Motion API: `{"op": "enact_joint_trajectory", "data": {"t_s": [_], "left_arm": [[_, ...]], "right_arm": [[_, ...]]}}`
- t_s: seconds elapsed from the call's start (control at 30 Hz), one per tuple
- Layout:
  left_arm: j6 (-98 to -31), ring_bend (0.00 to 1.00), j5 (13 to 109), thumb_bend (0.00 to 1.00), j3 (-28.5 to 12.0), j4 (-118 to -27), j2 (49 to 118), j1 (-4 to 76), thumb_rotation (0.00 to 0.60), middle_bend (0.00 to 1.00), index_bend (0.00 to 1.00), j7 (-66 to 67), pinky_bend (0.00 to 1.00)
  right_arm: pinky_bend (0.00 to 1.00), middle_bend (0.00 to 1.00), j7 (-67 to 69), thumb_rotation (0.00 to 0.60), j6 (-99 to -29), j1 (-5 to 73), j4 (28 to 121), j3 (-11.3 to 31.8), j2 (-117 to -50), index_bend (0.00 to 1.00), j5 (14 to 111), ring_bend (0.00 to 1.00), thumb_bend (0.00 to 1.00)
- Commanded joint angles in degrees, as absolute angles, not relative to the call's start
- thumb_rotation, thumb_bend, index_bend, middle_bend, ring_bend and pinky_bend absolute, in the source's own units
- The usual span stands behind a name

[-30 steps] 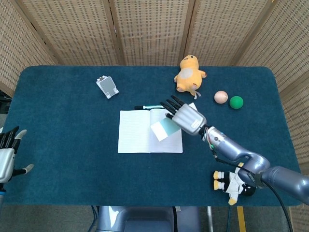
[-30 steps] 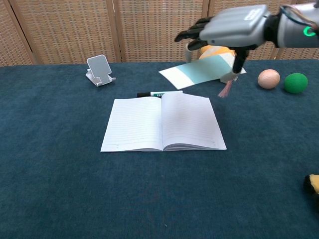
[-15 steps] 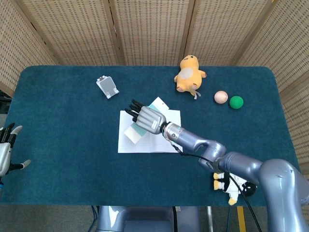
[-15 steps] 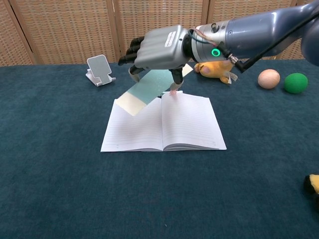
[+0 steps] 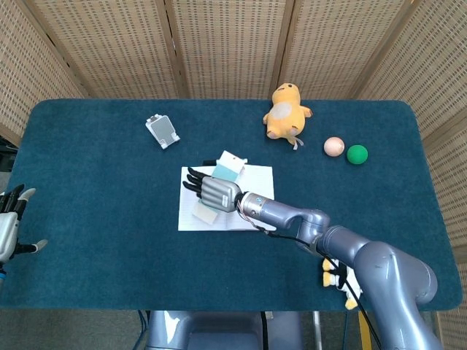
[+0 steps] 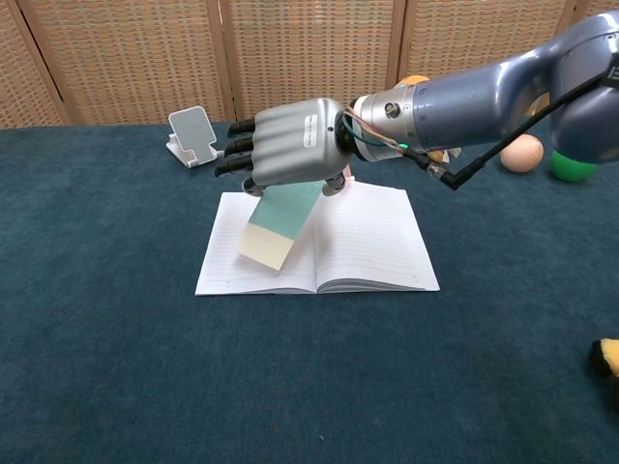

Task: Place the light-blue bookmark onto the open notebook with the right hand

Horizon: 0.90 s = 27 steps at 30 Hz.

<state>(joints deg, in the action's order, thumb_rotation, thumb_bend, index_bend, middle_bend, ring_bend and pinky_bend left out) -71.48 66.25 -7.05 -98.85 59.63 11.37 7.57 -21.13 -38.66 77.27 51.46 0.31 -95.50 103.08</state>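
Your right hand (image 6: pixel 290 155) grips the light-blue bookmark (image 6: pixel 280 218) mid-frame over the open notebook's (image 6: pixel 368 242) left page; left hand (image 5: pixel 9 226), far left edge, fingers apart, holding nothing.

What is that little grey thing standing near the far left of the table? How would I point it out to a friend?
On the dark blue table, look beyond the open notebook, toward the far left. There stands a small grey phone stand, with a tilted back plate on a short foot. It is the only grey object on the table; the plush toys and balls all lie to the right.
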Motion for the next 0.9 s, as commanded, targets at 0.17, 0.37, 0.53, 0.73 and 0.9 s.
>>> {"op": "enact_joint_trajectory", "data": {"t_s": [0.17, 0.37, 0.53, 0.73, 0.9], "left_arm": [[-71.45, 0.0, 65.84, 0.0, -7.07, -98.81, 59.51, 11.44, 0.6, 0.0, 0.0, 7.16, 0.0], [-71.28, 0.0, 65.44, 0.0, -7.02, -98.94, 59.53, 11.67, 0.6, 0.0, 0.0, 7.4, 0.0], [-71.47, 0.0, 65.57, 0.0, -6.8, -99.12, 59.53, 11.63, 0.6, 0.0, 0.0, 7.44, 0.0], [-71.62, 0.0, 65.49, 0.0, -6.8, -98.95, 59.48, 11.59, 0.6, 0.0, 0.0, 7.0, 0.0], [-71.43, 0.0, 65.39, 0.0, -6.76, -98.89, 59.43, 11.72, 0.6, 0.0, 0.0, 6.94, 0.0]], "right_arm": [[0.02, 0.0, -21.1, 0.6, -41.32, 78.76, 49.46, -4.32, -95.45, 0.59, 108.17, 0.0, 0.4], [0.02, 0.0, -21.51, 0.6, -42.48, 79.83, 50.14, -6.23, -94.51, 0.59, 110.66, 0.0, 0.4], [0.02, 0.0, -22.72, 0.6, -42.19, 80.25, 49.0, -6.86, -95.29, 0.59, 111.36, 0.0, 0.4], [0.02, 0.0, -24.33, 0.6, -44.08, 79.57, 46.53, -7.45, -96.41, 0.53, 112.13, 0.0, 0.4], [0.02, 0.0, -24.48, 0.6, -46.6, 79.14, 45.19, -8.05, -96.77, 0.17, 113.02, 0.0, 0.24]]}}
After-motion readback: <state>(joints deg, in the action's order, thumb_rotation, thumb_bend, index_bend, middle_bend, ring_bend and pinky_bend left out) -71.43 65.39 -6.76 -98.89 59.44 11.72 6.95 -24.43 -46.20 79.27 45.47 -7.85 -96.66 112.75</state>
